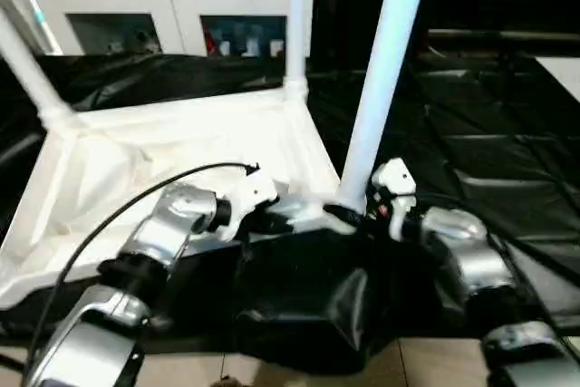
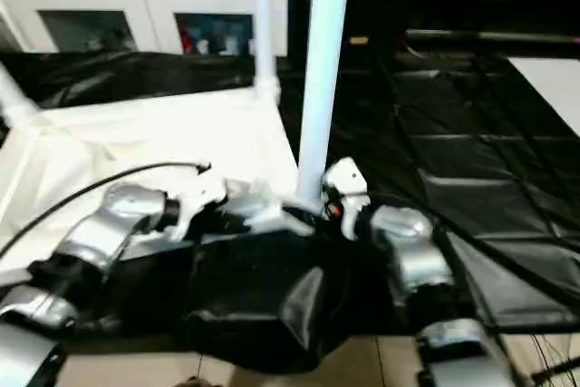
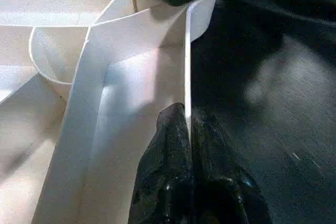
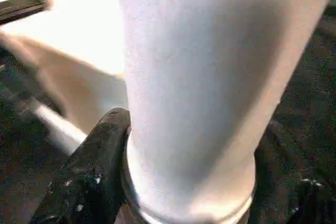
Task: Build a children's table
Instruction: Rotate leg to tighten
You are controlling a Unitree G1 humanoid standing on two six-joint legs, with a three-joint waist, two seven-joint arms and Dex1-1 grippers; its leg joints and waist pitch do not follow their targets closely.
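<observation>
White plastic rectangular tabletop [image 1: 154, 160] lies upside down on black plastic sheeting [image 1: 471, 151], filling the left and centre of the head views, its raised rim pointing up. At the far left a long white tapered round leg [image 1: 27, 65] leans out of a corner socket toward the upper left edge. Lower left, the silver left arm reaches in toward the centre; the left gripper [image 3: 188, 129] is clenched on the thin upright rim of the tabletop, one black finger [image 3: 168, 150] on each side of the wall. In the upper centre another white leg [image 1: 295, 15] stands upright in the far corner socket. Just right of centre, the nearest white leg [image 1: 385, 70] rises from the near corner socket and tilts slightly to the upper right. The right gripper [image 1: 358, 217] grasps this leg at its base, its black fingers [image 4: 89, 177] wrapped around either side just above the socket. Behind, along the top left, stands a white cabinet with glass doors [image 1: 172, 15].
</observation>
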